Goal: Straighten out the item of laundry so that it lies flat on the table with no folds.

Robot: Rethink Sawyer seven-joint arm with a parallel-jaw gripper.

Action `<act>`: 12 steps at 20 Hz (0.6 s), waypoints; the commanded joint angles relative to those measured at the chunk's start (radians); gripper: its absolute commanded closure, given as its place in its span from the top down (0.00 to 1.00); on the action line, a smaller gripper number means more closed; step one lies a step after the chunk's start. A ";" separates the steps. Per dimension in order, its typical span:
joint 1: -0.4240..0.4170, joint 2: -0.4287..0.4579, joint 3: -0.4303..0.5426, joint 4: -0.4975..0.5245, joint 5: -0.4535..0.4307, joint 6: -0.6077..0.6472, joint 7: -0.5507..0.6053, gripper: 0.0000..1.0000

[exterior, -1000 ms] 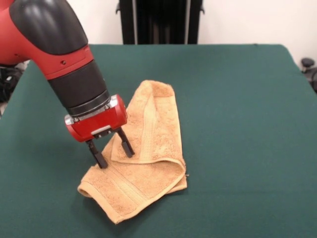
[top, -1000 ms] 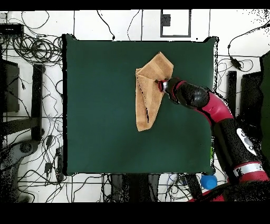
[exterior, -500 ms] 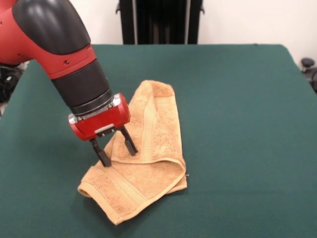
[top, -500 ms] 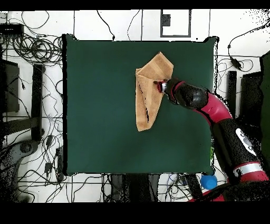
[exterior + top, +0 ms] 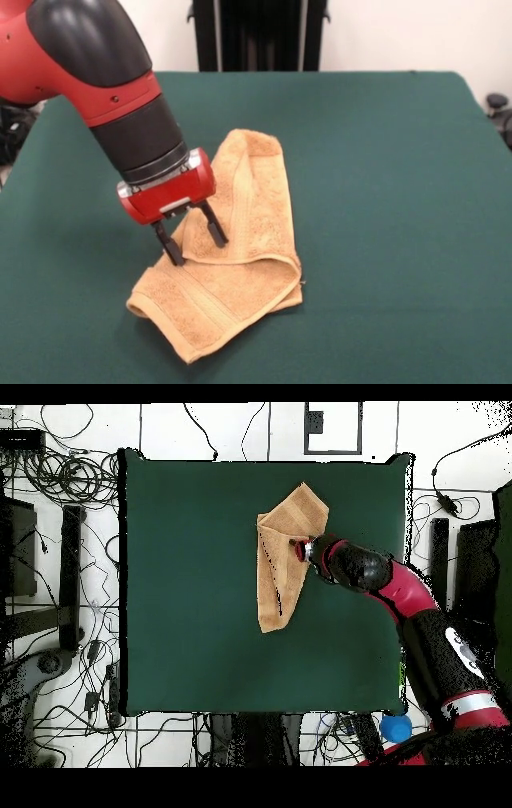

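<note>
Nearest the front camera: towel (image 5: 228, 264) on the green table (image 5: 384, 200), still folded. Its near part is a doubled-over flap with a woven band stripe running diagonally; the near corner points at the camera. A second layer runs away from it toward the far side, narrowing to a rounded end. In the overhead view the towel (image 5: 283, 556) reads as a long folded wedge, right of the table (image 5: 190, 584) centre and toward its top edge.

Gripper (image 5: 193, 242) sits over the towel's left side in the front view, at the seam where the two layers meet. Fingers (image 5: 214, 230) spread apart, nothing between them. Tips look to be at cloth level; can't tell whether they touch or press the towel.

Behind that, red wrist housing and black forearm rise up-left, cut off by the frame edge. The housing hides the finger bases. Overhead, the gripper (image 5: 298, 549) is mostly covered by the arm; only a red tip shows at the towel's right edge.
</note>
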 commanded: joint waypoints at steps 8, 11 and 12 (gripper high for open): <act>0.055 0.056 -0.004 0.105 0.021 0.102 0.063 0.00; 0.055 0.051 -0.009 0.111 0.016 0.092 0.070 0.00; 0.055 0.051 -0.010 0.111 0.017 0.092 0.071 0.00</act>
